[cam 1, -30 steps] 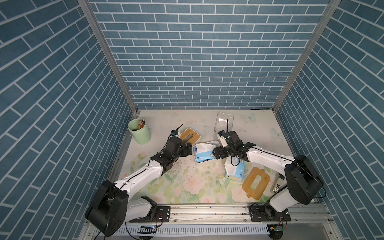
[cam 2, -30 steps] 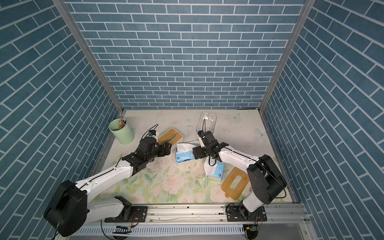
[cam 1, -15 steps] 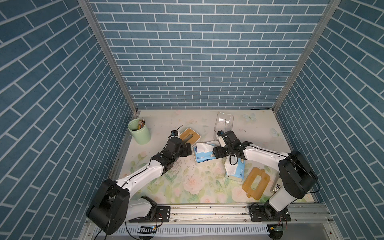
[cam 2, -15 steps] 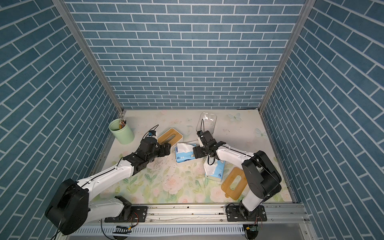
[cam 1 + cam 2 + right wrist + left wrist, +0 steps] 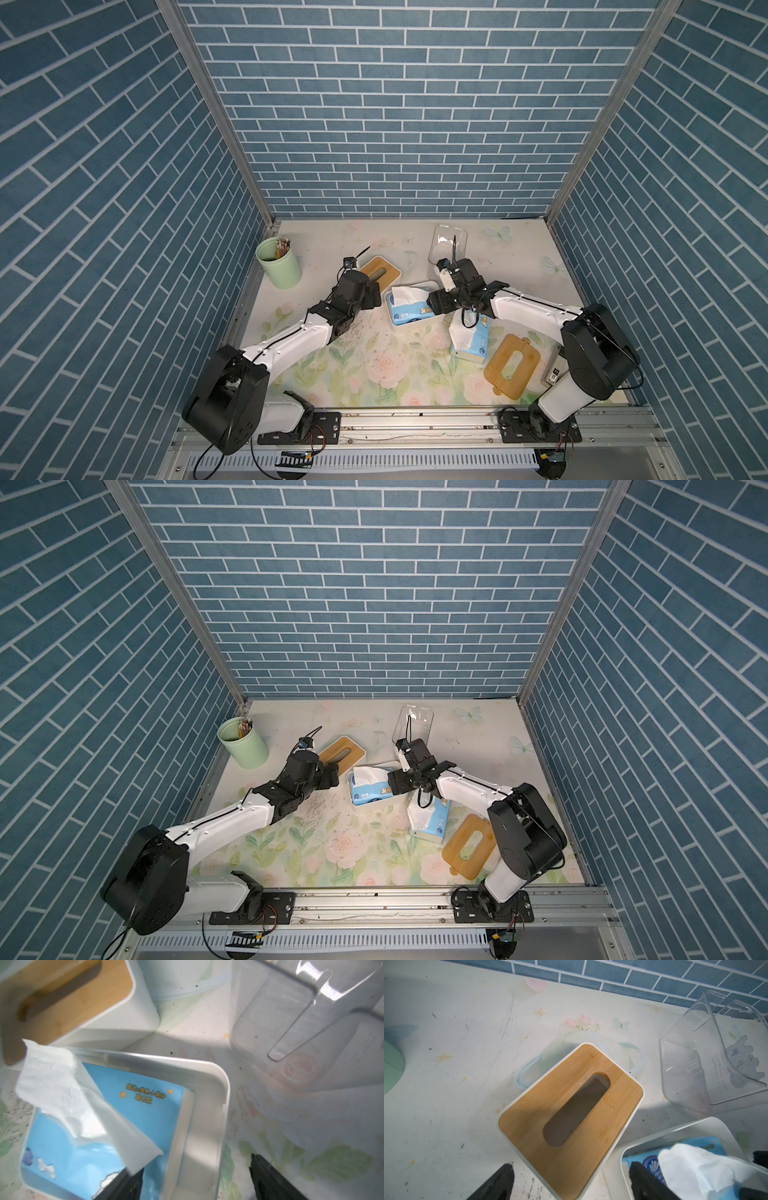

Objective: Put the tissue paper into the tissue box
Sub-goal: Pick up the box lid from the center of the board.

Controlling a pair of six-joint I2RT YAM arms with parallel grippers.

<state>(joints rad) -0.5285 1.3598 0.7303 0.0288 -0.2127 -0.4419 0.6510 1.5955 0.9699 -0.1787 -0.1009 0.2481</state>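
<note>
Green cup (image 5: 279, 266): 10 o'clock from the tissue box (image 5: 207, 1073).
Left gripper (image 5: 376, 293): at the box's 9 o'clock, jaws spread, holding nothing.
Tissue pack (image 5: 409, 312): lying inside the lidless box, one white sheet sticking up.
Right gripper (image 5: 436, 303): at the box's 3 o'clock, jaws released, straddling its wall.
Second pack (image 5: 471, 338): on the table (image 5: 332, 245), 5 o'clock from the box.

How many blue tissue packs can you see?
2. One pack sits in the open white box mid-table. The other pack lies on the table beside the loose bamboo lid. No more show.
</note>
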